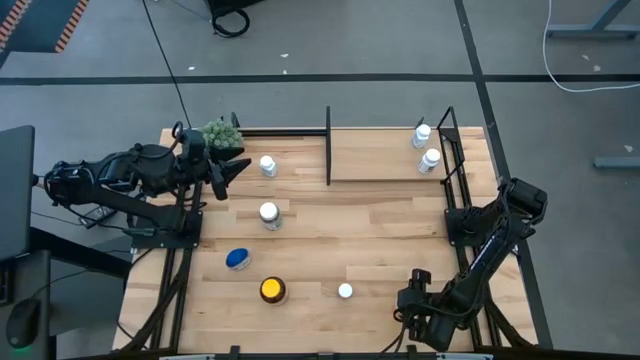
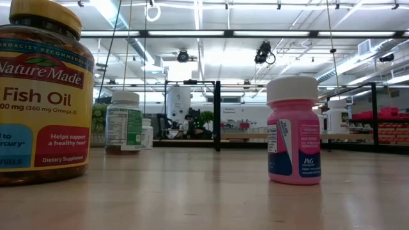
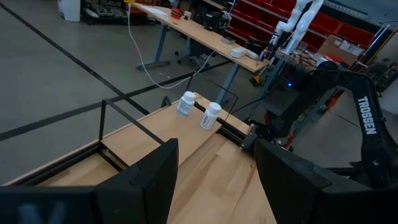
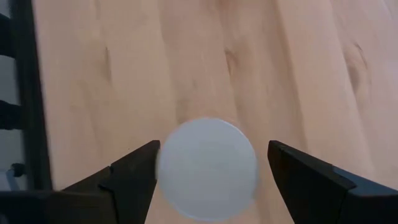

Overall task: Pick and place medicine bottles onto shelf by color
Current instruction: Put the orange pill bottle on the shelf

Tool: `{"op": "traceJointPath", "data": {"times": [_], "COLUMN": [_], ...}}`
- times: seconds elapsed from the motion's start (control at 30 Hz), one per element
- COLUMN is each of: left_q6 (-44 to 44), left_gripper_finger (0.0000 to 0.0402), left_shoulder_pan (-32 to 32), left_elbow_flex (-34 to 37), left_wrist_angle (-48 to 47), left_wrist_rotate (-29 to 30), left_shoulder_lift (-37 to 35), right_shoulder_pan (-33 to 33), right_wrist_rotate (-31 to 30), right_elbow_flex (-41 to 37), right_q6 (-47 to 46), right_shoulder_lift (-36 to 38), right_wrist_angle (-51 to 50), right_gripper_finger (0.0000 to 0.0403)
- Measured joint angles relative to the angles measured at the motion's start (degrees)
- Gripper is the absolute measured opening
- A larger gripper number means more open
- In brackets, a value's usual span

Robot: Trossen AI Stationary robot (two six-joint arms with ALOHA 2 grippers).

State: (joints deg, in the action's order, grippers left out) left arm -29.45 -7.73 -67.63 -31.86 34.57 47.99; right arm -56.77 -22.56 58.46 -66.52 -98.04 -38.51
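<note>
A plank table [image 1: 400, 245] carries a black-framed shelf [image 1: 385, 155] at its far edge, holding two white-capped bottles [image 1: 426, 147] at its right end; the fish oil bottle [image 2: 43, 92] is cut off at the low view's left edge; the left pincer [image 1: 228, 170] hangs near the shelf's left end, fingers [image 3: 149, 180] apart and empty; the right pincer [image 1: 420, 277] hangs at the near edge, fingers apart astride a white cap [image 4: 207, 168], contact unclear; a pink bottle [image 2: 294, 131] stands nearby.
</note>
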Motion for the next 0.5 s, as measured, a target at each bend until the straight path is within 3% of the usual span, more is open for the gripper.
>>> {"op": "traceJointPath", "data": {"times": [0.5], "left_q6": [-0.03], "left_gripper_finger": [0.0218], "left_shoulder_pan": [-0.01], "left_elbow_flex": [0.02], "left_wrist_angle": [0.07], "left_wrist_rotate": [0.0], "left_shoulder_lift": [0.0], "right_shoulder_pan": [0.02], "right_wrist_rotate": [2.62], "right_elbow_flex": [-1.45], "right_q6": [-1.0], "right_shoulder_lift": [0.0], "right_wrist_angle": [0.14], "right_gripper_finger": [0.0288]}}
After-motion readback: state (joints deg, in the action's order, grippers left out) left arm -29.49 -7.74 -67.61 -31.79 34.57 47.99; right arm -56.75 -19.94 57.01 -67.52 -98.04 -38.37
